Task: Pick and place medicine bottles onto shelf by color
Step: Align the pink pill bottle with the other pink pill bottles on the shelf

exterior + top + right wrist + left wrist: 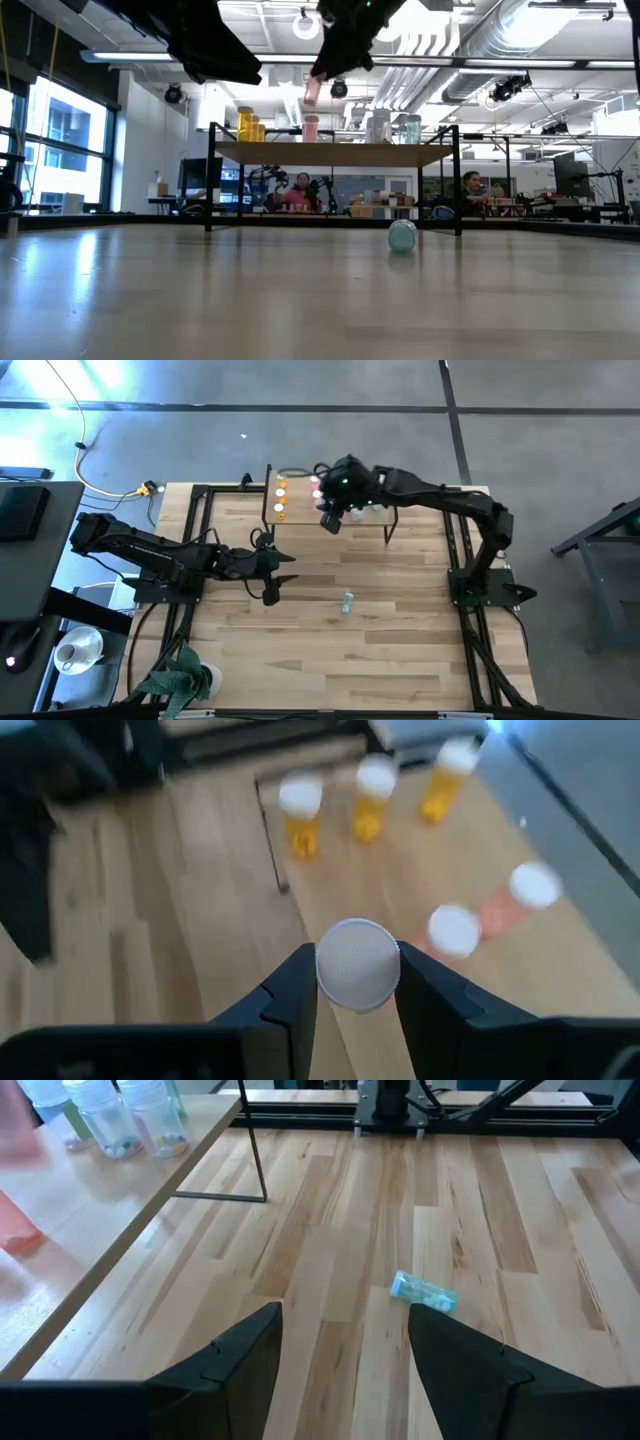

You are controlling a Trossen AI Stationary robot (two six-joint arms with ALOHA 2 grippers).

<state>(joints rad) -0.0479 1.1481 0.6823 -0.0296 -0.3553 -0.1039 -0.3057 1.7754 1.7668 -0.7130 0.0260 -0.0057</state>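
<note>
- Above the shelf [300, 510], we find the right gripper [357, 982] closed on a white-capped bottle [357, 963]; in the low view its body reads pink-red, and it hangs clear of the board.
- We judge the step in hand to be the placing of this pink-red bottle.
- On the shelf, three orange bottles [368, 800] stand in a row near one end, two pink-red bottles [490, 915] stand near the carried one, and pale bottles [110, 1120] stand further along.
- We judge that the next move calls for a lowering beside the pink-red pair, upright, without knocking either, then a release.
- Over the counter [400, 650], the left gripper [345, 1345] waits with fingers moderately apart and empty.
- One teal bottle [347, 602] lies on its side on the counter, near the left gripper and well apart from the shelf; we judge it is not yet sorted.
</note>
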